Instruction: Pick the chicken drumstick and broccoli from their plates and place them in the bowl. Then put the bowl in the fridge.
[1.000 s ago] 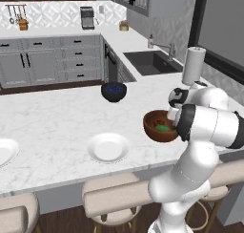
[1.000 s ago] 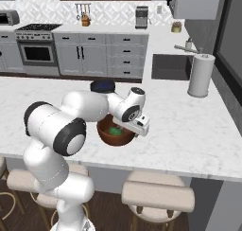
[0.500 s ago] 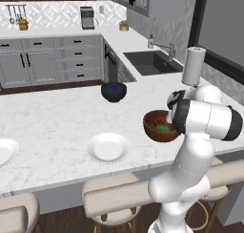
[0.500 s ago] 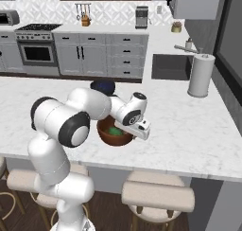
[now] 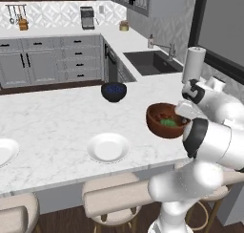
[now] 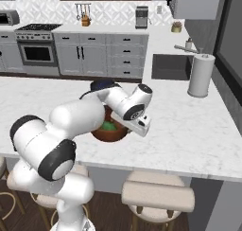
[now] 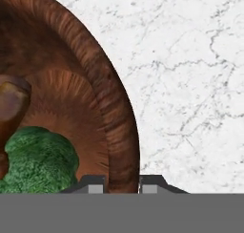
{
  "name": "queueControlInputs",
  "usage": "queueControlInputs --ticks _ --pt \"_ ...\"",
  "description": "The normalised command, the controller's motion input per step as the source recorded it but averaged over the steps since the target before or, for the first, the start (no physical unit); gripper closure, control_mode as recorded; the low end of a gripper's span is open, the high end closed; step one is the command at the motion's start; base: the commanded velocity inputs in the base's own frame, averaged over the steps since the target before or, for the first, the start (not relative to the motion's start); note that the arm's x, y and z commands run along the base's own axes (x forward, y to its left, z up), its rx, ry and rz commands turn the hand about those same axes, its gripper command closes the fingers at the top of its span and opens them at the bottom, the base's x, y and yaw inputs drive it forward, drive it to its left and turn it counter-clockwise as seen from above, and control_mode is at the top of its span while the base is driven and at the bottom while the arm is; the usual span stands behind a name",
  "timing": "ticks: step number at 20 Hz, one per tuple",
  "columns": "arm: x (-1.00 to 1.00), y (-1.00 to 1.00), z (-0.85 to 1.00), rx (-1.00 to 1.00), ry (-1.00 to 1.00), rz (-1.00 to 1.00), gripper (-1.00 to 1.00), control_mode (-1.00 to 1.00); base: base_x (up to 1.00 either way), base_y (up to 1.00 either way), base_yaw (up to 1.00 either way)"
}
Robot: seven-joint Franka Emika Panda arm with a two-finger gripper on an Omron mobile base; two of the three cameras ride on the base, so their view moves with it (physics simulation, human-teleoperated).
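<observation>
Just above the counter [image 5: 57, 117], the bowl [image 7: 71, 84] has its rim wall clamped between the pincer's [image 7: 122, 183] tips, broccoli [image 7: 38, 155] and drumstick [image 7: 12, 108] lying just inside of them, so the fridge step is starting and a further lift seems next.

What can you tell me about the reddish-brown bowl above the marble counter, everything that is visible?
The deep round reddish-brown wooden-looking bowl has a glossy streaked grain and a thick rim. It is held slightly tilted just above the white marble counter, near its front edge. Inside lie the dark green bumpy broccoli and the brown chicken drumstick. The tool is shut on the bowl's rim, one finger inside, one outside.
</observation>
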Motion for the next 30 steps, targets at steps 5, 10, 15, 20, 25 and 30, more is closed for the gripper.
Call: queueControlInputs --ticks 5,10,15,20,25,30 --pt "-0.77 0.71 1.0 0.13 -0.1 -0.06 1.0 -1.0 0.0 0.0 0.0" --pt "-0.28 0.57 0.84 0.0 -0.02 -0.13 1.0 -1.0 0.0 0.0 0.0" --pt "-0.49 0.29 0.09 -0.01 -0.06 0.02 1.0 -1.0 0.0 0.0 0.0" --pt "0.0 0.0 0.0 0.0 0.0 0.0 1.0 1.0 -1.0 0.88 0.37" --pt "0.0 0.0 0.0 0.0 0.0 0.0 1.0 1.0 -0.9 1.0 0.38" --pt "0.0 0.0 0.0 0.0 0.0 0.0 1.0 1.0 -0.15 1.0 0.23"
